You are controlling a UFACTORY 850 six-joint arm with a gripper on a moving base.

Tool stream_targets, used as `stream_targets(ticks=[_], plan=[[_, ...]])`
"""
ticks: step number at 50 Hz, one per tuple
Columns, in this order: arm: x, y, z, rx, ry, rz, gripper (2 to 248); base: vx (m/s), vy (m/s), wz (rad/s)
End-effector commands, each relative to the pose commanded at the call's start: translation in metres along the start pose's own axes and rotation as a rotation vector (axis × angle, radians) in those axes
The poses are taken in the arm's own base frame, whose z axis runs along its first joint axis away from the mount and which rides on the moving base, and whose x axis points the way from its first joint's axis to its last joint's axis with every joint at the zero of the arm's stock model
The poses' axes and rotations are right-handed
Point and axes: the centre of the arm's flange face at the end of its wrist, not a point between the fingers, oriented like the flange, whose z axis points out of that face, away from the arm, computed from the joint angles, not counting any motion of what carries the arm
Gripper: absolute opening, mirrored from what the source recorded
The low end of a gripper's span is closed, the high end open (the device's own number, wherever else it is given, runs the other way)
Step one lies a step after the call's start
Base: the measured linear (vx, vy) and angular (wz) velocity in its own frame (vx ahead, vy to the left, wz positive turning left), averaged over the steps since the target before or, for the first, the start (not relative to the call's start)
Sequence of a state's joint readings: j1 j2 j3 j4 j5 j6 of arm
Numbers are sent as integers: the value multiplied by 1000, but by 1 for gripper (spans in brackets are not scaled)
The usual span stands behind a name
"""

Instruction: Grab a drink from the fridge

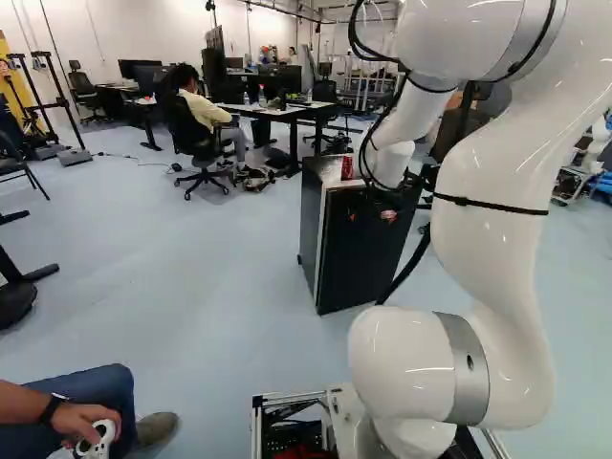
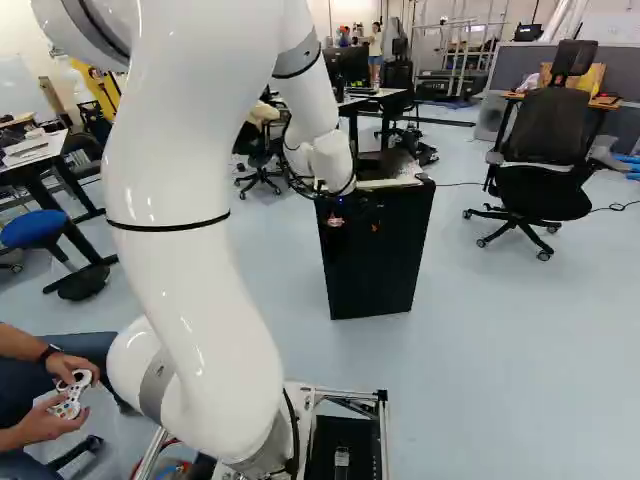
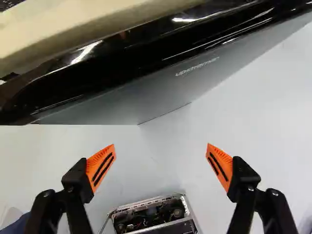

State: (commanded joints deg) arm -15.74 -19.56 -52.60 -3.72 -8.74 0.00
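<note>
Clerk: Nearest item?

Keeper: Base frame (image 2: 385,425), one, metal, at the foot of both base views. Rising beside it: arm (image 2: 200,200), white, glossy, black straps.

Clerk: Next, the end effector (image 1: 370,216).

Keeper: Black, two fingers, orange ribbed pads (image 3: 101,167). Fingers spread wide, nothing between them; held up at the near side of the fridge (image 2: 375,265).

Clerk: Describe that fridge.

Keeper: One, small, box-shaped, standing on the floor (image 1: 210,287). Black on the face towards the arm, cream-coloured on top. The wrist view, ahead of the fingers, adds a rounded, glossy black edge with bright reflections, and below it a smooth dark grey panel bearing pale lettering.

Clerk: And the drink?

Keeper: Can (image 1: 347,167), one, red, upright on top of the fridge, seen in the left base view just beside the arm's far end. Finer markings too small to tell. Contents of the fridge: cannot tell.

Clerk: Farther back?

Keeper: Office chair (image 2: 545,150), black, at the right of the right base view. Farthest, a tabletop (image 1: 287,112) with bottles, in the left base view.
</note>
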Motion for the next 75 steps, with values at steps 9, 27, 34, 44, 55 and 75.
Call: stream_targets(ticks=[9,27,34,44,55,75], plan=[[7,-12,3,10,8,-22,247,0,0,0],[21,-22,10,17,19,-38,247,0,0,0],[25,-23,11,17,21,-40,247,0,0,0],[29,-24,13,18,25,-41,247,0,0,0],[30,-24,13,18,34,-41,247,0,0,0],[34,-24,13,19,72,-41,247,0,0,0]])
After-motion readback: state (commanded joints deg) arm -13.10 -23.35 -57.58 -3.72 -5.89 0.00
